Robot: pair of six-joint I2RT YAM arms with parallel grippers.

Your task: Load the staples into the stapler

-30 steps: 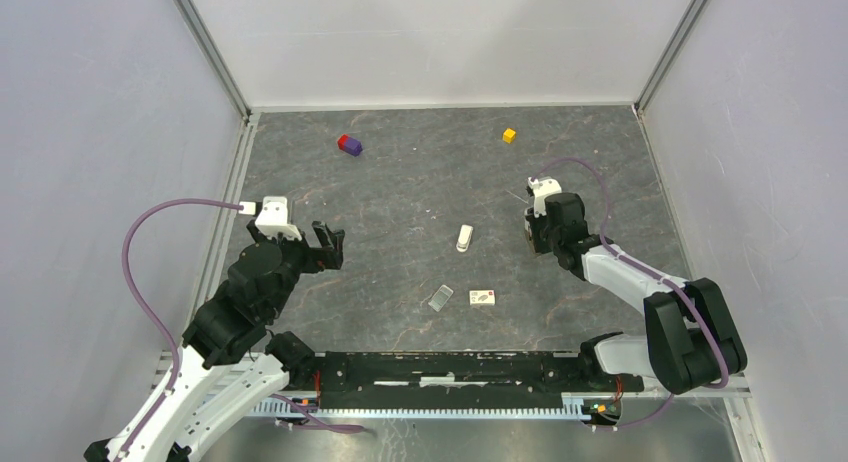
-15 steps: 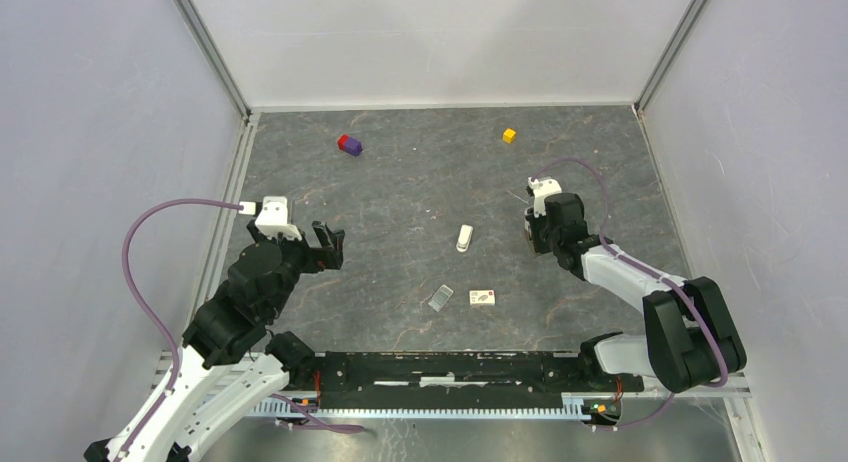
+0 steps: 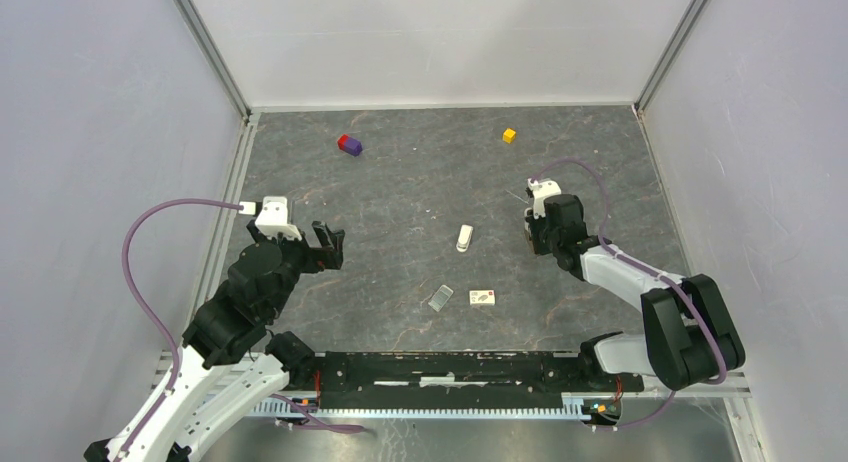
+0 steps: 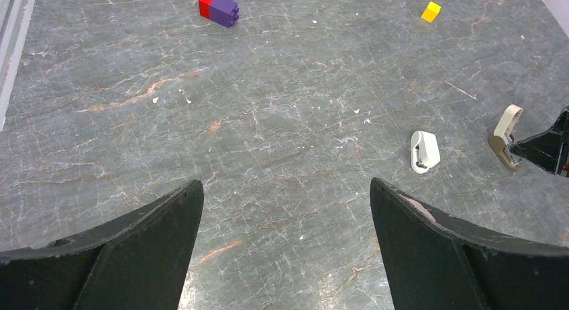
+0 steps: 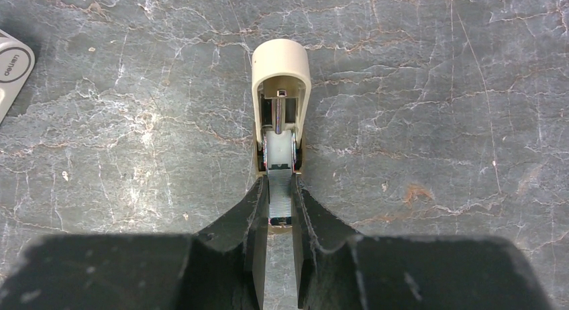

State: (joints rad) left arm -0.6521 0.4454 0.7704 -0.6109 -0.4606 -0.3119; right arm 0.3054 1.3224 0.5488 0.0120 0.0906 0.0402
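The table (image 3: pixel 400 187) is dark grey with a stone pattern, veined in rust and off-white. The stapler (image 5: pixel 280 68) is cream plastic with silvery grey metal inside, and the right gripper (image 5: pixel 280 189) has black fingers (image 5: pixel 253 213) (the left gripper (image 4: pixel 285 189) is black too). One block (image 3: pixel 349 144) is red and purple, one cube (image 3: pixel 509 135) is yellow, and the cables (image 3: pixel 127 252) are purple.

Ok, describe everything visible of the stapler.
The stapler is tiny, cream plastic, hinged open: one round-tipped arm points away from the wrist camera, a grey metal rail and rod exposed inside. The right gripper pinches a strip of staples between its fingers, over the grey marbled table; whether they touch is unclear.
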